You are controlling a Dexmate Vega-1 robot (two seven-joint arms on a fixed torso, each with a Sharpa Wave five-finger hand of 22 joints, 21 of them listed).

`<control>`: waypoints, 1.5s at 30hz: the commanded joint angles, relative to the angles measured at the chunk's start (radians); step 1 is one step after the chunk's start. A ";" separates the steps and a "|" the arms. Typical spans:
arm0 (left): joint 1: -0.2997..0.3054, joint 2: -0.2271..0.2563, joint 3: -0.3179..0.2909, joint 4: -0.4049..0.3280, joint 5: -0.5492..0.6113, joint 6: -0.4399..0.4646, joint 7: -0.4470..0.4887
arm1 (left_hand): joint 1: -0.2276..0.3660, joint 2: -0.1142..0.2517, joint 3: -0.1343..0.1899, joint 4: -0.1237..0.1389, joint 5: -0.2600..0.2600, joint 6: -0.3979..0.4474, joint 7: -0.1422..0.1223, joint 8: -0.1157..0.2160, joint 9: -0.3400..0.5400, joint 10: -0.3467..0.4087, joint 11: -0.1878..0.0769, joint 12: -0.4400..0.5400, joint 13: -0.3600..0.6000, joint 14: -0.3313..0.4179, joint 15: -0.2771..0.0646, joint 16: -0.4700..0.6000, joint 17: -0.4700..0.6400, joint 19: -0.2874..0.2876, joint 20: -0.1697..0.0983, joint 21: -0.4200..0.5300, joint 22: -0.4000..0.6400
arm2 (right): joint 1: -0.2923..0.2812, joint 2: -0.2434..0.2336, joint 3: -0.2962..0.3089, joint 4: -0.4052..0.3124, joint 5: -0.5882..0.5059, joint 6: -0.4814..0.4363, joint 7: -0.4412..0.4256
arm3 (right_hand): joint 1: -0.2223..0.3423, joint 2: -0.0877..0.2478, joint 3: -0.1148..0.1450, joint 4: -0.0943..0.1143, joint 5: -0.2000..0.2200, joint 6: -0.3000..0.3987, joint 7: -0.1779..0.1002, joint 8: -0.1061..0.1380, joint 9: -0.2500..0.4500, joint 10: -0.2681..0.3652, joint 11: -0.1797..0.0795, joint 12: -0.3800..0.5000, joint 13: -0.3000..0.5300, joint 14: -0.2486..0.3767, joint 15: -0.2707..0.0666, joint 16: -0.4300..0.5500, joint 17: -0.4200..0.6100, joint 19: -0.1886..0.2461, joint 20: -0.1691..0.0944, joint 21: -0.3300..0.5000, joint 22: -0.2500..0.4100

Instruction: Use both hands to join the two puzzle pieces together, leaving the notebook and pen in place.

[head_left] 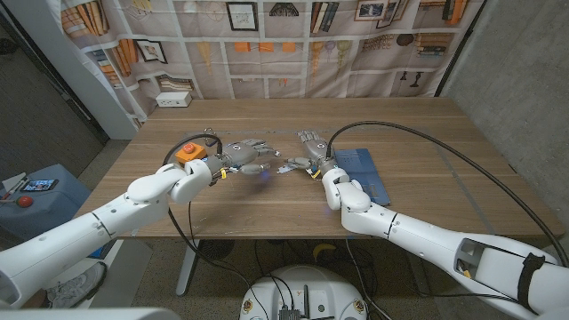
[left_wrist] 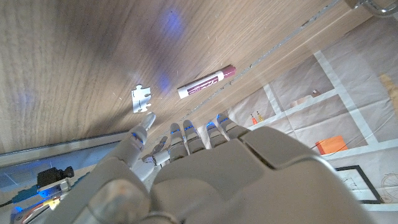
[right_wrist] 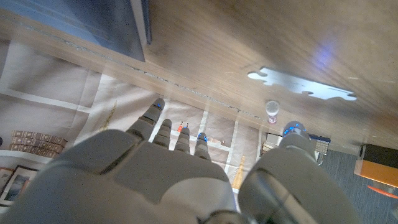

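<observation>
The left hand (head_left: 247,155) and right hand (head_left: 313,153) hover over the wooden table (head_left: 427,133), fingers spread, holding nothing; between them lie the puzzle pieces (right_wrist: 303,84), seemingly joined; a blue notebook (head_left: 363,172) lies just beside the right hand; a marker pen (left_wrist: 206,81) lies near a lone-looking piece (left_wrist: 141,98).

Place: a robot test lab, staged
Backdrop: printed bookshelf curtain (head_left: 267,44) hung behind the wooden counter (head_left: 427,133)
Walls: bare grey concrete (head_left: 524,80)
Cabling: black cables (head_left: 462,160) across the counter
</observation>
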 commanded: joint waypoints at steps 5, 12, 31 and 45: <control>0.026 -0.019 -0.032 -0.005 -0.075 0.065 0.036 | 0.007 0.088 0.000 -0.006 -0.003 0.010 -0.002 0.004 0.000 0.000 0.000 0.002 0.003 0.004 -0.099 0.002 0.002 0.006 -0.058 0.000 0.001 | -0.024 -0.032 0.070 -0.060 0.062 0.049 -0.002 | -0.026 0.009 -0.002 0.008 -0.001 0.012 -0.002 0.004 0.001 0.009 0.003 0.011 0.002 0.010 -0.005 0.011 0.003 0.010 -0.008 0.006 0.002; 0.047 -0.043 -0.053 -0.008 -0.115 0.123 0.087 | 0.007 0.090 0.001 -0.004 -0.002 0.010 -0.002 0.003 0.000 -0.002 0.005 0.001 0.003 0.006 -0.096 0.002 0.002 0.012 -0.057 0.001 0.001 | -0.031 -0.041 0.100 -0.058 0.098 0.090 -0.021 | -0.043 0.017 -0.007 0.019 -0.002 0.018 -0.004 0.004 0.001 0.016 0.000 0.012 0.002 0.018 -0.013 0.015 0.006 0.020 -0.015 0.009 0.002; 0.034 -0.105 -0.074 0.064 -0.254 0.176 0.218 | 0.009 0.090 0.005 -0.006 -0.002 0.005 0.004 0.000 -0.001 -0.010 0.011 -0.002 0.003 0.014 -0.087 0.001 0.002 0.028 -0.051 0.001 0.000 | -0.054 -0.075 0.180 -0.095 0.188 0.102 -0.027 | -0.098 0.053 -0.018 0.054 -0.007 0.046 -0.004 0.007 0.000 0.055 -0.014 0.017 0.002 0.036 -0.039 0.023 0.012 0.047 -0.035 0.012 0.001; 0.006 -0.153 -0.080 0.161 -0.387 0.112 0.310 | 0.012 0.089 0.006 -0.010 -0.002 0.004 0.010 -0.002 -0.001 -0.011 0.013 -0.001 0.002 0.014 -0.082 0.000 0.001 0.028 -0.049 -0.002 0.000 | -0.072 -0.095 0.232 -0.111 0.274 0.130 -0.041 | -0.120 0.065 -0.023 0.067 -0.010 0.048 0.000 0.004 0.000 0.070 -0.015 0.018 0.002 0.046 -0.053 0.026 0.013 0.056 -0.043 0.011 0.001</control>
